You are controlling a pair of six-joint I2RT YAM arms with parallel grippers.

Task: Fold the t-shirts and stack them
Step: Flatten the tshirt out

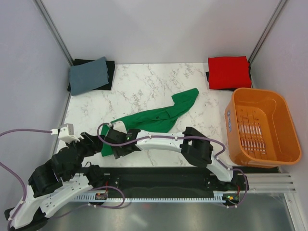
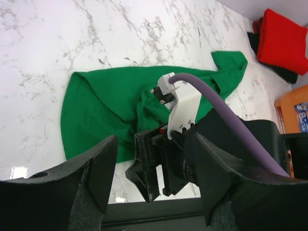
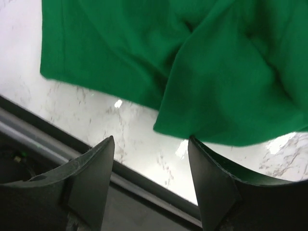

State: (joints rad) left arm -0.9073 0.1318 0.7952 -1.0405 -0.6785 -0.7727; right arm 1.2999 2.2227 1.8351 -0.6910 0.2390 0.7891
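Note:
The green t-shirt (image 1: 159,117) lies crumpled and spread at the table's middle; it also shows in the left wrist view (image 2: 108,103) and the right wrist view (image 3: 202,62). The red t-shirt (image 1: 228,72) lies folded at the back right on a black cloth, and shows in the left wrist view (image 2: 284,38). My right gripper (image 1: 113,144) is open, low over the green shirt's near-left edge; in its own view (image 3: 151,139) the hem lies just beyond its fingertips. My left gripper (image 1: 90,143) is open and empty just left of it (image 2: 155,139).
An orange slatted basket (image 1: 284,120) stands at the right, also seen in the left wrist view (image 2: 291,108). A folded grey-blue cloth (image 1: 89,75) lies on a black cloth at the back left. A black rail runs along the near table edge (image 1: 168,180).

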